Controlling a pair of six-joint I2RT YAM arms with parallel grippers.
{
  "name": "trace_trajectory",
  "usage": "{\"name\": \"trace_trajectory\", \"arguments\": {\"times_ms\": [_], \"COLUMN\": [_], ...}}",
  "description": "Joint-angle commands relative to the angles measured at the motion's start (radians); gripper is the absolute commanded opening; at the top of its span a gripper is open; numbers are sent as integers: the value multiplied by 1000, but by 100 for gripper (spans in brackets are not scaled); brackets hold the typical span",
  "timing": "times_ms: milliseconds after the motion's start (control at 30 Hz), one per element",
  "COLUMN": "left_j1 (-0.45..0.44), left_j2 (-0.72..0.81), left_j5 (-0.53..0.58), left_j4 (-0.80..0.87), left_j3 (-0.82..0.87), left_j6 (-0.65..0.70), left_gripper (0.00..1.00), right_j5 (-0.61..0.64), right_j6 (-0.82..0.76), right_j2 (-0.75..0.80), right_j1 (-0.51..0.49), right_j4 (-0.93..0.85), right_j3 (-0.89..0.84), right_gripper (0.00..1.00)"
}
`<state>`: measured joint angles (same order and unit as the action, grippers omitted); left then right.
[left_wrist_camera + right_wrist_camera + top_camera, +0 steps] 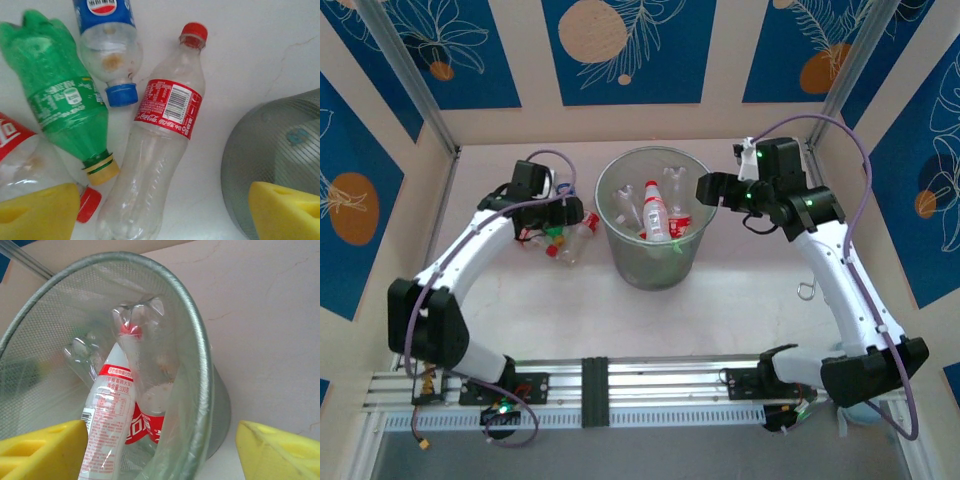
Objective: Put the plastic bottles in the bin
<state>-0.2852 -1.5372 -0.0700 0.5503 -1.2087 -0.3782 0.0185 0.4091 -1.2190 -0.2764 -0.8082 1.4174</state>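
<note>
Seen from above, the bin [650, 262] stands mid-tabletop [740, 300] with several bottles [656, 212] inside, the left pincer [570, 214] over loose bottles [565, 240] beside it and the right pincer [706, 188] at its rim. The left wrist camera shows that pincer's pads [35, 212] apart above a red-labelled bottle [165, 135], a green bottle [65, 100] and a blue-capped bottle [107, 45]. On the right wrist camera the pads are likewise apart, one over the bin's inside, the other over bare tabletop.

Left wrist view: blue-labelled bottle [107, 45] cut off by top edge; red-labelled bottle [20, 160] partly hidden behind yellow pad [40, 212].
</note>
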Motion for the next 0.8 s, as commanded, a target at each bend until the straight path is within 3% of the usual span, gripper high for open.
{"name": "trace_trajectory", "arguments": {"times_ms": [0,367,567,767], "left_j1": [8,-1,-19,-25], "left_j2": [-61,-200,-269,-339], "left_j5": [-44,-90,-110,-113], "left_j4": [-45,-99,-118,-144], "left_j3": [-10,13,0,-26], "left_j6": [40,47,33,13], "left_gripper": [86,82,89,88], "right_j5": [-17,-23,-26,-22], "right_j6": [-9,-5,2,2], "right_j2": [29,33,30,32], "right_j1": [14,29,28,28], "right_j4": [-20,-21,-18,-21], "right_j3": [-26,-39,-42,-44], "right_gripper": [78,78,78,78]}}
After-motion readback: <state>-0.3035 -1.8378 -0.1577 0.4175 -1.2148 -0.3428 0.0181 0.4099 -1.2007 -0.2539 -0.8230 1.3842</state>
